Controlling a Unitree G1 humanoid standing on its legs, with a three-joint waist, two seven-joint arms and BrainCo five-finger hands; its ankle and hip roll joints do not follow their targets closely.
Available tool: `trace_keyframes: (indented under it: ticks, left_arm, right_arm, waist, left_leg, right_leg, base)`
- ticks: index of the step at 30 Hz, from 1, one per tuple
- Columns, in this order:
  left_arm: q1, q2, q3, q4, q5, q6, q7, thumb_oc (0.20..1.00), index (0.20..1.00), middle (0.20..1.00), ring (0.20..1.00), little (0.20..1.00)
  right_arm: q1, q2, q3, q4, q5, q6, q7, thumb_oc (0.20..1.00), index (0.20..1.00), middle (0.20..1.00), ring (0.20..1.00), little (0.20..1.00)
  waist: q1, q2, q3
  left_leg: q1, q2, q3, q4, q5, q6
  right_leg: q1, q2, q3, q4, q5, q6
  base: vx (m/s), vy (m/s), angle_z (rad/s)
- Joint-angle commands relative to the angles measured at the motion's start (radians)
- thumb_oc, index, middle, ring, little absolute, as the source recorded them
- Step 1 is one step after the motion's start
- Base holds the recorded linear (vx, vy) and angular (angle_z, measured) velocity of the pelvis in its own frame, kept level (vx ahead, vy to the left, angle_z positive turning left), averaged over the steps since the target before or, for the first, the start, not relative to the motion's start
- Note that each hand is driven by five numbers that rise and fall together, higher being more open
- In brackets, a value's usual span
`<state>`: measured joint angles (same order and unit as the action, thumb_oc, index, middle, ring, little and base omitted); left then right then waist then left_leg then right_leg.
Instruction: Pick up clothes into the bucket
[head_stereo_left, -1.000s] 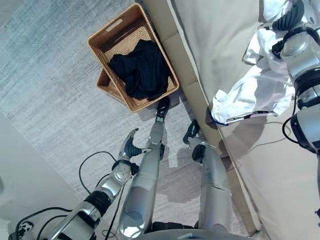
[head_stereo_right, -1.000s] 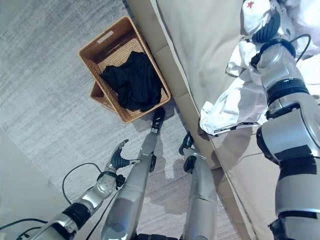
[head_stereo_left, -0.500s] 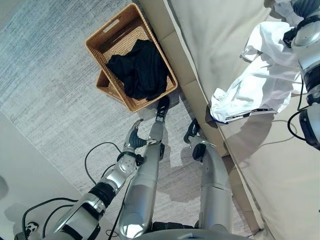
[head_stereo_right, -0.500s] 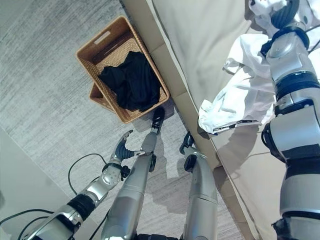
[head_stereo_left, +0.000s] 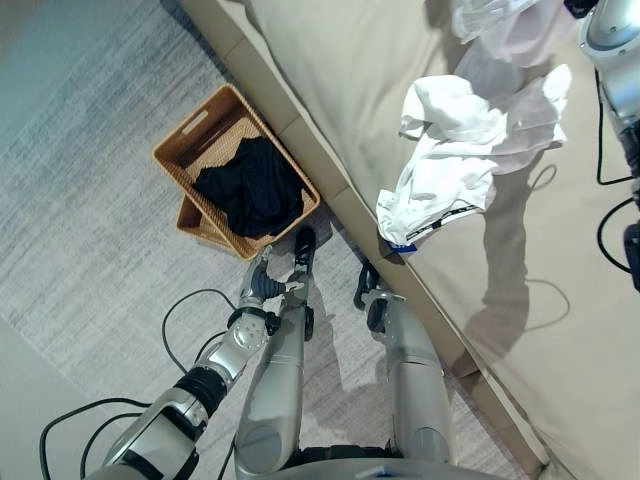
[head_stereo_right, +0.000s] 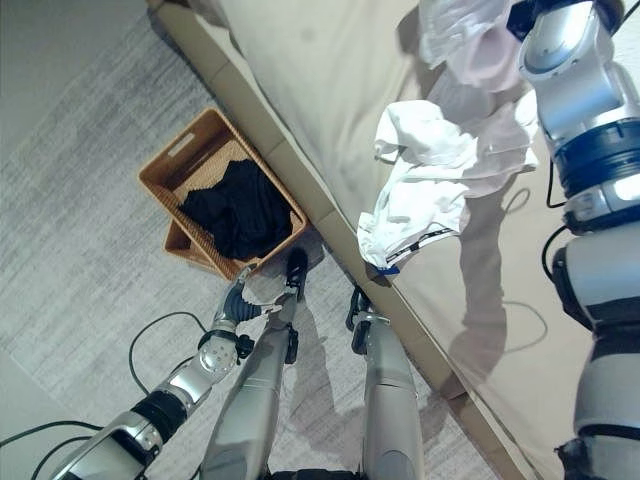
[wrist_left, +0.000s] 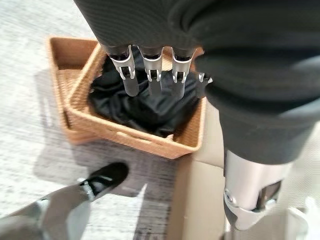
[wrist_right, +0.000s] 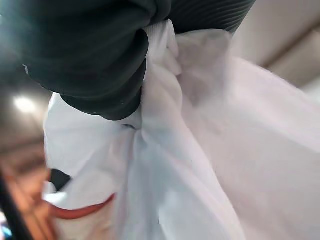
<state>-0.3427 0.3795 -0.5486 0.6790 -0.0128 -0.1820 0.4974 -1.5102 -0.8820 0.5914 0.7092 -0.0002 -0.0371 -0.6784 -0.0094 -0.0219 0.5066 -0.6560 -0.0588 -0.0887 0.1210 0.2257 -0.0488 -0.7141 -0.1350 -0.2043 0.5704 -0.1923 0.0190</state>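
While the right hand (wrist_right: 100, 55) grips the white garment (head_stereo_left: 455, 150) above the bed (head_stereo_left: 560, 300), the left hand (wrist_left: 150, 70) hangs open-fingered just short of the basket (head_stereo_left: 175, 160).

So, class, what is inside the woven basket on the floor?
A crumpled black garment lies in the basket, covering most of its bottom. Anything beneath the cloth is hidden.

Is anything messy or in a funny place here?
Yes. A white garment lies crumpled on the bed, one end drooping over its edge. The basket on the floor already holds black clothes.
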Motion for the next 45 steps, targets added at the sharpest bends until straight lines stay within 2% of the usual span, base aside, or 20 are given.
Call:
trace_keyframes:
  ticks: [1,4,6,7,8,10,13,16,19,20,23,24,29,32,39,41,45]
  left_arm:
    - [0.089,0.025,0.084,-0.123,0.022,-0.058,0.000,1.000,1.000,1.000,1.000,1.000]
    - [0.111,0.067,0.117,-0.217,0.011,-0.071,-0.023,1.000,1.000,1.000,1.000,1.000]
    - [0.139,0.113,0.158,-0.331,-0.020,-0.090,-0.068,1.000,1.000,1.000,1.000,1.000]
    - [0.141,0.115,0.159,-0.334,-0.020,-0.089,-0.069,1.000,1.000,1.000,1.000,1.000]
    - [0.152,0.135,0.195,-0.418,-0.091,-0.106,-0.118,1.000,1.000,1.000,1.000,1.000]
    - [0.156,0.144,0.211,-0.460,-0.126,-0.113,-0.137,1.000,1.000,1.000,1.000,1.000]
    - [0.142,0.178,0.253,-0.580,-0.162,-0.119,-0.188,1.000,1.000,1.000,1.000,1.000]
    - [0.125,0.198,0.316,-0.733,-0.218,-0.108,-0.230,1.000,1.000,1.000,1.000,1.000]
    - [0.093,0.204,0.322,-0.765,-0.226,-0.091,-0.250,1.000,1.000,1.000,1.000,1.000]
    - [0.061,0.213,0.316,-0.784,-0.247,-0.079,-0.278,1.000,1.000,1.000,1.000,1.000]
    - [0.009,0.203,0.286,-0.758,-0.277,-0.066,-0.297,1.000,1.000,1.000,1.000,1.000]
    - [-0.051,0.193,0.247,-0.733,-0.300,-0.052,-0.317,1.000,1.000,1.000,1.000,1.000]
    - [-0.141,0.183,0.190,-0.687,-0.316,-0.033,-0.334,1.000,1.000,1.000,1.000,1.000]
    - [-0.194,0.174,0.122,-0.663,-0.391,-0.016,-0.380,1.000,1.000,1.000,1.000,1.000]
    - [-0.286,0.176,-0.009,-0.660,-0.504,0.013,-0.439,1.000,1.000,1.000,1.000,1.000]
    - [-0.320,0.186,-0.043,-0.659,-0.499,0.021,-0.443,1.000,1.000,1.000,1.000,1.000]
    - [-0.355,0.150,-0.065,-0.616,-0.463,0.025,-0.423,1.000,1.000,1.000,1.000,1.000]
  right_arm:
    - [-0.042,-0.081,-0.057,-0.128,-0.099,-0.043,-0.087,0.200,0.200,0.200,0.200,0.200]
    - [-0.027,-0.078,-0.078,-0.177,-0.109,-0.050,-0.072,0.200,0.200,0.200,0.200,0.200]
    - [0.020,-0.070,-0.096,-0.261,-0.129,-0.056,-0.023,0.200,0.200,0.200,0.200,0.200]
    - [0.023,-0.069,-0.099,-0.263,-0.130,-0.055,-0.023,0.200,0.200,0.200,0.200,0.200]
    - [0.062,-0.068,-0.112,-0.321,-0.139,-0.055,0.018,0.200,0.200,0.200,0.200,0.200]
    - [0.092,-0.059,-0.127,-0.348,-0.142,-0.056,0.037,0.200,0.200,0.200,0.200,0.200]
    - [0.195,-0.061,-0.151,-0.430,-0.138,-0.069,0.121,0.200,0.200,0.200,0.200,0.200]
    - [0.346,-0.088,-0.186,-0.542,-0.119,-0.067,0.246,0.200,0.200,0.200,0.200,0.200]
    - [0.437,-0.084,-0.227,-0.595,-0.069,-0.075,0.299,0.200,0.200,0.200,0.200,0.200]
    - [0.497,-0.087,-0.247,-0.640,-0.033,-0.075,0.349,0.200,0.200,0.200,0.200,0.200]
    - [0.531,-0.084,-0.244,-0.666,-0.001,-0.076,0.396,0.200,0.200,0.200,0.200,0.200]
    - [0.546,-0.073,-0.233,-0.681,0.043,-0.076,0.433,0.200,0.200,0.200,0.200,0.200]
    - [0.576,-0.053,-0.212,-0.722,0.109,-0.071,0.501,0.200,0.200,0.200,0.200,0.200]
    - [0.601,-0.040,-0.176,-0.777,0.151,-0.068,0.563,0.200,0.200,0.200,0.200,0.200]
    - [0.601,-0.019,-0.099,-0.833,0.222,-0.061,0.625,0.200,0.200,0.200,0.200,0.200]
    - [0.584,-0.011,-0.070,-0.842,0.240,-0.063,0.637,0.200,0.200,0.200,0.200,0.200]
    - [0.558,0.024,-0.039,-0.884,0.279,-0.073,0.653,0.200,0.200,0.200,0.200,0.200]
  waist:
    - [-0.003,-0.037,0.013]
    - [-0.004,-0.041,0.005]
    - [-0.011,-0.032,-0.043]
    - [-0.012,-0.035,-0.044]
    - [-0.020,-0.026,-0.080]
    - [-0.024,-0.025,-0.096]
    - [-0.036,-0.015,-0.147]
    - [-0.050,-0.008,-0.210]
    - [-0.057,-0.006,-0.239]
    - [-0.063,-0.006,-0.269]
    - [-0.067,-0.008,-0.296]
    - [-0.073,-0.010,-0.320]
    - [-0.078,-0.014,-0.355]
    - [-0.079,-0.014,-0.386]
    - [-0.075,-0.014,-0.407]
    - [-0.071,-0.013,-0.411]
    - [-0.066,-0.017,-0.412]
  left_leg:
    - [0.157,0.014,0.030,0.157,-0.245,-0.010]
    - [0.228,0.023,0.053,0.132,-0.244,-0.007]
    - [0.300,0.030,0.066,0.099,-0.251,-0.006]
    - [0.300,0.028,0.066,0.094,-0.244,-0.006]
    - [0.347,0.034,0.070,0.075,-0.250,-0.006]
    - [0.360,0.033,0.072,0.062,-0.242,-0.006]
    - [0.415,0.037,0.075,0.032,-0.238,-0.009]
    - [0.483,0.043,0.076,-0.010,-0.231,-0.013]
    - [0.519,0.048,0.078,-0.035,-0.224,-0.018]
    - [0.541,0.056,0.083,-0.051,-0.218,-0.026]
    - [0.568,0.063,0.086,-0.064,-0.214,-0.032]
    - [0.589,0.070,0.092,-0.070,-0.217,-0.034]
    - [0.633,0.077,0.104,-0.079,-0.226,-0.033]
    - [0.664,0.082,0.110,-0.091,-0.231,-0.032]
    - [0.694,0.083,0.109,-0.107,-0.232,-0.033]
    - [0.698,0.082,0.106,-0.111,-0.231,-0.032]
    - [0.702,0.081,0.103,-0.115,-0.231,-0.031]
  right_leg:
    - [0.211,-0.044,0.057,-0.298,0.216,0.120]
    - [0.280,-0.028,0.070,-0.337,0.229,0.122]
    - [0.343,-0.016,0.076,-0.362,0.218,0.122]
    - [0.344,-0.018,0.076,-0.367,0.225,0.121]
    - [0.386,-0.011,0.080,-0.376,0.215,0.121]
    - [0.399,-0.012,0.081,-0.387,0.220,0.120]
    - [0.447,-0.008,0.077,-0.396,0.205,0.118]
    - [0.509,-0.002,0.068,-0.411,0.186,0.113]
    - [0.545,0.006,0.058,-0.424,0.178,0.110]
    - [0.574,0.009,0.049,-0.440,0.175,0.110]
    - [0.602,0.013,0.042,-0.455,0.172,0.110]
    - [0.628,0.016,0.039,-0.470,0.172,0.110]
    - [0.680,0.020,0.041,-0.502,0.176,0.110]
    - [0.721,0.024,0.039,-0.528,0.175,0.109]
    - [0.766,0.026,0.026,-0.561,0.179,0.110]
    - [0.773,0.026,0.021,-0.566,0.181,0.110]
    - [0.779,0.025,0.018,-0.572,0.185,0.111]
  base:
    - [0.00,0.029,-0.38]
    - [0.04,0.001,-0.40]
    - [0.09,-0.013,-0.34]
    - [0.15,-0.015,-0.30]
    - [0.07,-0.002,-0.15]
    - [0.07,-0.022,-0.12]
    - [0.10,-0.045,-0.03]
    - [0.10,-0.050,0.04]
    - [0.09,-0.060,0.13]
    - [0.05,-0.041,0.08]
    - [0.08,-0.049,0.05]
    - [0.05,-0.029,-0.02]
    - [0.07,-0.031,-0.05]
    - [0.08,-0.031,-0.02]
    - [0.04,-0.011,0.01]
    - [0.00,0.000,0.00]
    - [0.00,0.003,0.05]
